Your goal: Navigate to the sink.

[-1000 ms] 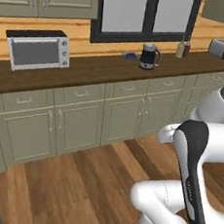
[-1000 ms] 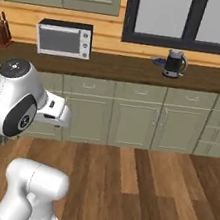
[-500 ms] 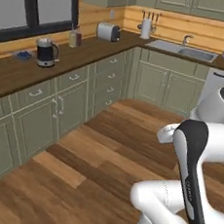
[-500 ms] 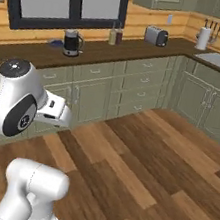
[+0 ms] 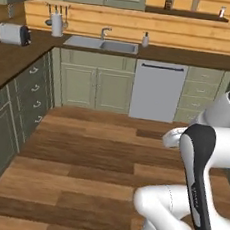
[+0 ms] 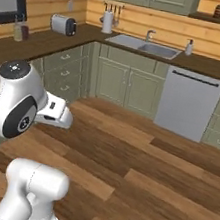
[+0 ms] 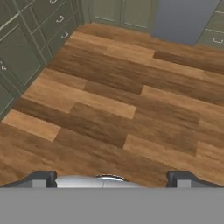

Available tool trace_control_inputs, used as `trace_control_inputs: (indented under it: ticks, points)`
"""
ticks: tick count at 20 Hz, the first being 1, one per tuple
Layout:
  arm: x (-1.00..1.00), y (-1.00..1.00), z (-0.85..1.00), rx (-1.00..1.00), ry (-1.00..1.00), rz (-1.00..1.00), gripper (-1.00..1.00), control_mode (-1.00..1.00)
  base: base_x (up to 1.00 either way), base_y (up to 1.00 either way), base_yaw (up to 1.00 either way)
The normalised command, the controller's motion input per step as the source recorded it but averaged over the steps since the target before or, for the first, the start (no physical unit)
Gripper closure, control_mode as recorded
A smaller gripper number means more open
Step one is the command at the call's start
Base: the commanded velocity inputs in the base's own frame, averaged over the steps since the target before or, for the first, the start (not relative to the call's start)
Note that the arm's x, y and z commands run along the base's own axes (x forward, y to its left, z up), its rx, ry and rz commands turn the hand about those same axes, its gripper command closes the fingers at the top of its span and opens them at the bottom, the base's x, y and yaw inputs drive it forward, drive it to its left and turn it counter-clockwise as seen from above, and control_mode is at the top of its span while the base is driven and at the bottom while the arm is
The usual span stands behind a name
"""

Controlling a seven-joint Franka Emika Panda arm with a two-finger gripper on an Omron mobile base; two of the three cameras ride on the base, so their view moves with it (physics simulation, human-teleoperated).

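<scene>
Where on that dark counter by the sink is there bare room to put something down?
Bare dark wooden counter runs right of the white soap bottle. Another bare stretch lies between the silver toaster and grey metal sink. The corner by the paper-towel roll looks mostly bare.

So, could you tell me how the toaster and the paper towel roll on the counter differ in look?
The toaster is a low, wide, shiny metal box with dark ends; the paper towel roll is a tall, upright white cylinder. The toaster sits further left of the sink, the roll closer to it. Both rest on the dark wooden counter.

Dark wood counter [image 5: 193, 57] carries sink [image 5: 101, 44], soap bottle [image 5: 145, 39], paper towel roll [image 5: 57, 25], toaster [image 5: 13, 34].
</scene>
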Motion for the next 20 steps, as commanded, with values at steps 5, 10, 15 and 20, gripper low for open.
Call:
trace_control_inputs:
  ticks: [5,10,15,20]
  points:
    - [0.00,0.00,0.00,0.00,0.00,0.00,-1.00,1.00,1.00,0.76,-0.47]
    - [0.00,0.00,0.00,0.00,0.00,0.00,-1.00,1.00,1.00,0.94,-0.38]
    - [0.00,0.00,0.00,0.00,0.00,0.00,-1.00,1.00,1.00,1.00,-0.21]
    - [0.00,0.00,0.00,0.00,0.00,0.00,-1.00,1.00,1.00,0.43,-0.05]
